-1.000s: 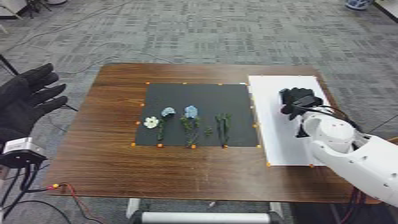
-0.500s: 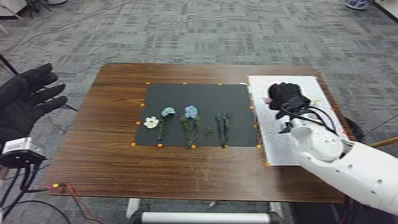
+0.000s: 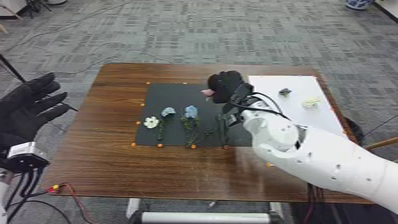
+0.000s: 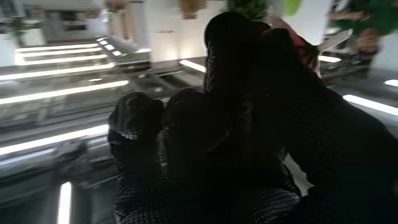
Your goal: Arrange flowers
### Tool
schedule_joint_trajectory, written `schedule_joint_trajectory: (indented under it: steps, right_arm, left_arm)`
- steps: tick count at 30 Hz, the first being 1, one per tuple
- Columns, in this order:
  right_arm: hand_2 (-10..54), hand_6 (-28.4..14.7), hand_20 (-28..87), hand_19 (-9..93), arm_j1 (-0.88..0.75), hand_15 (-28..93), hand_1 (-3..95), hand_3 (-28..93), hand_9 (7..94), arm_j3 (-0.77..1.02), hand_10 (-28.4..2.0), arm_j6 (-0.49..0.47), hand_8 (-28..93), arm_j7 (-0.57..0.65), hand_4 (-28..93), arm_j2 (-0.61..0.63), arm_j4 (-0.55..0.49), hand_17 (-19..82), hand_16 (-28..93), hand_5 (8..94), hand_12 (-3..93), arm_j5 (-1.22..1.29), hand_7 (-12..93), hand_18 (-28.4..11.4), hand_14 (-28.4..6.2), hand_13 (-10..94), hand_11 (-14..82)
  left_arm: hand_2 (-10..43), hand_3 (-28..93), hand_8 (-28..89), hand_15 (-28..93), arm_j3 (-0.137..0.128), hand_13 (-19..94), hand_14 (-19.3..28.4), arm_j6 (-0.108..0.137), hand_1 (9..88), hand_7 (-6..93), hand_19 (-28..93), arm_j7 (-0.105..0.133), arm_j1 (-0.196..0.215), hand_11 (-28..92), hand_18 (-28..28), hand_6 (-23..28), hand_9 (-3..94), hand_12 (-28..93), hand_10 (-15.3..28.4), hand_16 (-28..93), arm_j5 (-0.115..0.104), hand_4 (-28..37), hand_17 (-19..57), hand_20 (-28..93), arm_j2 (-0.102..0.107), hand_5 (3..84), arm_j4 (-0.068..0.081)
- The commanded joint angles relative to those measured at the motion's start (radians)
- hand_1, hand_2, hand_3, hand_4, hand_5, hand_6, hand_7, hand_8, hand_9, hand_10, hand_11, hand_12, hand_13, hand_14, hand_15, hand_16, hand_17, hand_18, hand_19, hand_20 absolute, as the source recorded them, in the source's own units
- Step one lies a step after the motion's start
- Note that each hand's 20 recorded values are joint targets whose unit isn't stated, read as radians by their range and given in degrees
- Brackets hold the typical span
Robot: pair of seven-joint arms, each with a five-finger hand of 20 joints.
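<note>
Trouble, biggest first: my right arm [image 3: 306, 157] spans the dark mat [image 3: 166, 94]'s right side, so a low swing could sweep the green stems [image 3: 223, 133] askew! Next, my right hand [image 3: 228, 84], upper centre, pinches the pink flower [image 3: 207, 92]; grip too lightly and it twists or drops, too hard and petals crush. Now the count! One table [image 3: 102, 165], one mat, one white sheet [image 3: 302, 85] at right. Two hands, my left hand [image 3: 19, 107] spread wide at the left edge. Six blooms: the pink; one pale yellow flower [image 3: 310, 102], right; two blue flowers [image 3: 191, 112], centre; one white flower [image 3: 151, 122], left of them; one small bluish flower [image 3: 284, 92], upper right. Green stems? Partly covered, can't tell.
</note>
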Motion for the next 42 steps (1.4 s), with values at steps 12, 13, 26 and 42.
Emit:
schedule_joint_trajectory:
  steps: [12,13,26,42]
  right_arm:
    - [-9.5,3.3,53,88,0.052,77,50.5,84,85.4,-0.143,-4.2,-0.062,-1,0.079,-28,-0.058,0.067,39,40,72.8,51.1,-0.117,50,-19.0,-4.3,70,19.5]
    - [-9.5,3.3,53,88,0.054,78,50.5,84,85.4,-0.147,-4.2,-0.061,-1,0.103,-28,-0.064,0.071,39,40,72.7,51.1,-0.141,50,-19.0,-4.3,70,19.5]
    - [-9.5,3.7,54,88,0.104,78,50.7,84,84.5,-0.221,-4.1,-0.041,-2,0.114,-28,-0.101,0.088,38,40,71.7,50.4,-0.144,50,-19.0,-4.4,69,19.3]
    - [-9.5,4.6,54,87,0.189,79,50.0,83,81.5,-0.346,-3.9,-0.03,-3,0.186,-28,-0.116,0.103,37,40,69.1,49.9,-0.14,50,-18.7,-4.8,67,19.0]
  left_arm:
    - [-6.4,69,-11,43,-0.004,13,14.5,-0.005,24.2,23.2,40,-0.011,0.004,25,20.7,2.8,20.2,12,11.4,-9,0.009,-28.2,-8.1,7,-0.003,26.2,-0.014]
    - [-6.4,69,-11,43,-0.003,13,14.5,-0.004,24.3,23.2,40,-0.011,0.001,25,20.7,2.8,20.2,12,11.4,-9,0.008,-28.2,-8.1,7,0.0,26.1,-0.012]
    - [-6.3,69,-11,42,-0.005,13,14.5,-0.008,24.4,22.7,40,-0.014,-0.006,25,20.7,2.8,20.1,13,11.4,-8,0.012,-28.1,-8.0,7,0.01,26.1,-0.01]
    - [-5.9,69,-10,40,-0.002,13,14.2,-0.01,24.6,21.7,40,-0.016,-0.011,23,20.4,2.8,20.0,13,11.3,-8,0.012,-27.6,-7.9,8,0.013,25.9,-0.009]
